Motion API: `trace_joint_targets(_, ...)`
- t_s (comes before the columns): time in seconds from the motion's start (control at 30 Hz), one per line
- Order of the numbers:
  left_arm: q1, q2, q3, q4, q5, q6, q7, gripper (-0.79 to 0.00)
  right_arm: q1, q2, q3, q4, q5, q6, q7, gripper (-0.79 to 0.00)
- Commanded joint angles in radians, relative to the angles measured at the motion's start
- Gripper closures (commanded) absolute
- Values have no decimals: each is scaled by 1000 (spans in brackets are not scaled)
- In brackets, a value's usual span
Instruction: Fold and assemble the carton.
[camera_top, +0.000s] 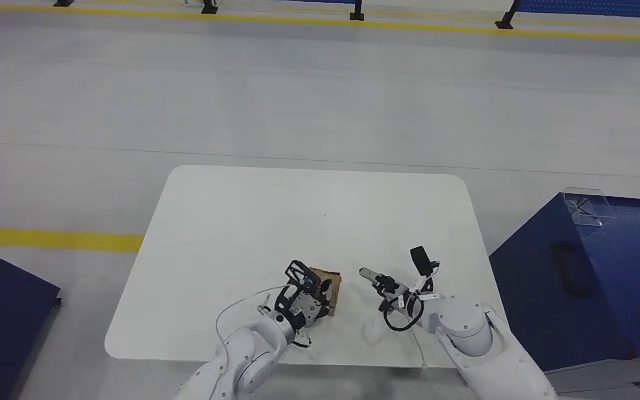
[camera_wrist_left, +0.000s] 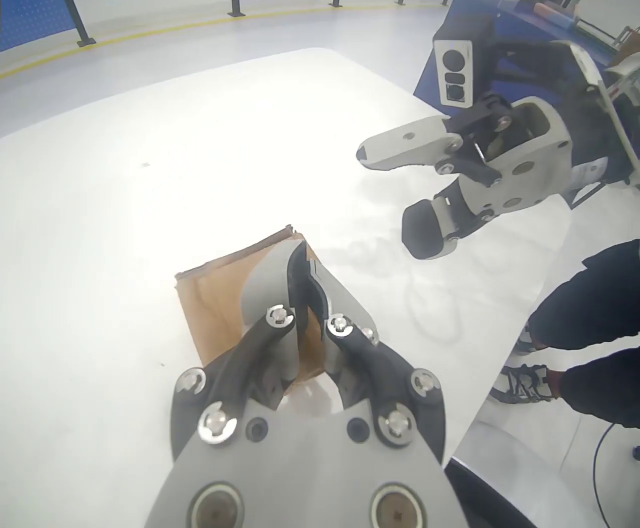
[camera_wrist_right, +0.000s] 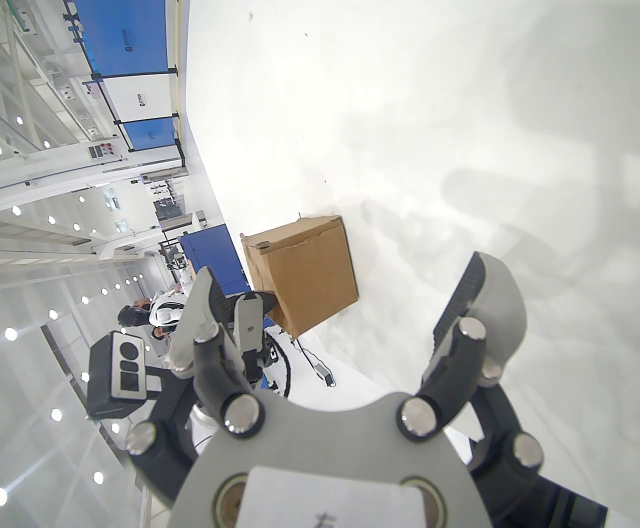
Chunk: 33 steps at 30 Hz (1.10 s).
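Carton (camera_top: 328, 287) sits on the white table (camera_top: 250, 230), lower centre of the top view, close to the table's lower edge. It reads as an erected brown box, and the cardboard looks frayed along one edge. Left gripper (camera_wrist_left: 301, 260): fingers together, clamped on one upper wall panel of the carton. Right gripper (camera_wrist_right: 345, 277): fingers wide apart with nothing between them, held just right of the carton in the top view and not touching it. I cannot tell whether the flaps are tucked. Risks, my judgement: the carton is held by a single thin panel, so a push from the right gripper could pivot it about that pinch or slide it toward the nearby table edge. Pressing hard on the clamped wall could crease it or tear the frayed edge further. A crooked approach could also collapse the box rather than close a flap.
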Motion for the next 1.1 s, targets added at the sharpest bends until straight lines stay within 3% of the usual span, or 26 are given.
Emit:
trace_joint_targets(0.0,9,-1,-6,-14,-25,-10,40,0,0,0,0,0,0,0,0,-785)
trace_joint_targets(0.1,27,3,-23,-31,-30,-32,68,0,0,0,0,0,0,0,0,-785)
trace_joint_targets(0.3,14,0,-13,4,-5,-9,-10,0,0,0,0,0,0,0,0,-785)
trace_joint_targets(0.53,38,-1,-29,-24,-33,-26,70,0,0,0,0,0,0,0,0,-785)
trace_joint_targets(0.8,35,-6,-29,-4,-39,10,36,0,0,0,0,0,0,0,0,-785)
trace_joint_targets(1.07,148,14,-125,-143,-54,-22,249,0,0,0,0,0,0,0,0,-785)
